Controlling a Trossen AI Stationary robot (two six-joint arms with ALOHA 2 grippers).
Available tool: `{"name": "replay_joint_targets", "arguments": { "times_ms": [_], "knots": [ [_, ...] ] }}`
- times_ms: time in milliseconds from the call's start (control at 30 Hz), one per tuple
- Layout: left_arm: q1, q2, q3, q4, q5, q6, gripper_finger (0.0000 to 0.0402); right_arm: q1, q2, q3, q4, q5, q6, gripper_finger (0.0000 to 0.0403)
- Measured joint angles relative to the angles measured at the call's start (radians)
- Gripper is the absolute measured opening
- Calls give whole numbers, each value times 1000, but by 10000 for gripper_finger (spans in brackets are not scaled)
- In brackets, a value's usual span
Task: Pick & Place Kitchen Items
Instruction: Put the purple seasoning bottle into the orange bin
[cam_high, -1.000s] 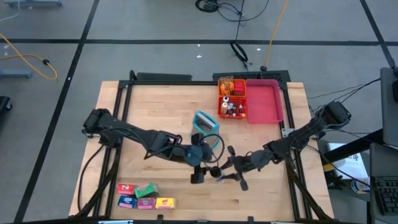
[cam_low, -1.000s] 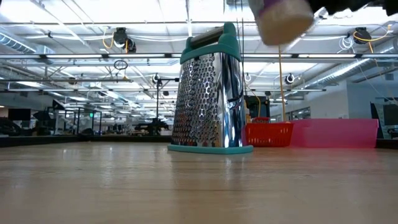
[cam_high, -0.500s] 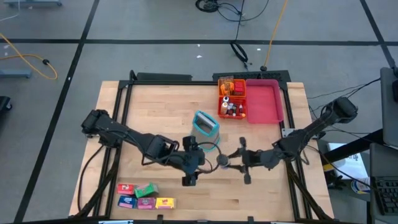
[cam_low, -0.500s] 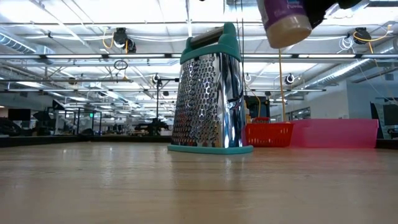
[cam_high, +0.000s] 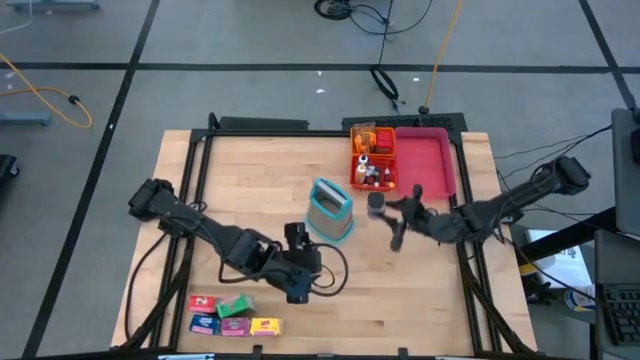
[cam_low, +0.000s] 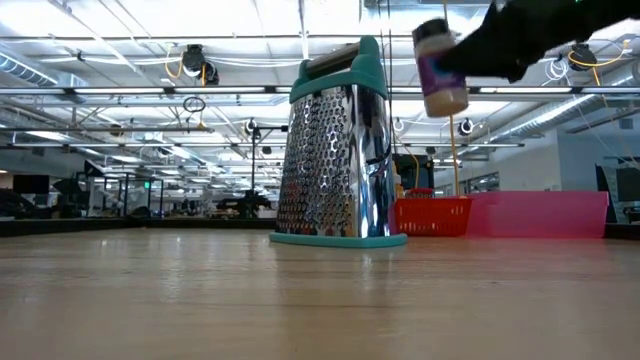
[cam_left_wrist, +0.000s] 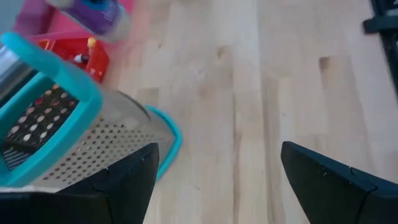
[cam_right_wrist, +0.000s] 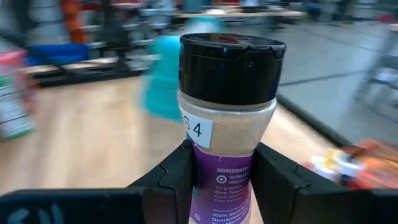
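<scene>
Near the bench's (cam_high: 240, 190) front-left corner lie the small boxes (cam_high: 233, 315). The left gripper (cam_high: 296, 285) hangs mid-bench, its fingers spread and holding nothing. Right of the grater (cam_high: 329, 210), the right gripper (cam_high: 385, 208) pinches a spice bottle (cam_high: 376, 203) (black cap, purple label) — raised above the wood, beside the orange tray (cam_high: 371, 156).

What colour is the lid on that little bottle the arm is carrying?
Black. The spice bottle, clamped in the right gripper, has a black cap; the right wrist view shows it best.

One spice bottle (cam_low: 441, 70), one grater (cam_high: 330, 210), two trays (cam_high: 425, 165), five boxes (cam_high: 234, 316)
</scene>
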Motion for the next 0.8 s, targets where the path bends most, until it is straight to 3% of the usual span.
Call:
{"name": "replay_joint_targets", "arguments": {
  "times_ms": [300, 633, 800],
  "knots": [
    [1, 0, -52, -14, -35, -27, 340, -264, -71, -56, 9, 10, -51, 121],
    [45, 1, -159, 16, -24, -36, 340, -648, -69, -57, 105, -306, -137, 121],
    [76, 1, -245, 100, 19, -29, 340, -823, -1, -57, 189, -489, -136, 121]
  ]
}}
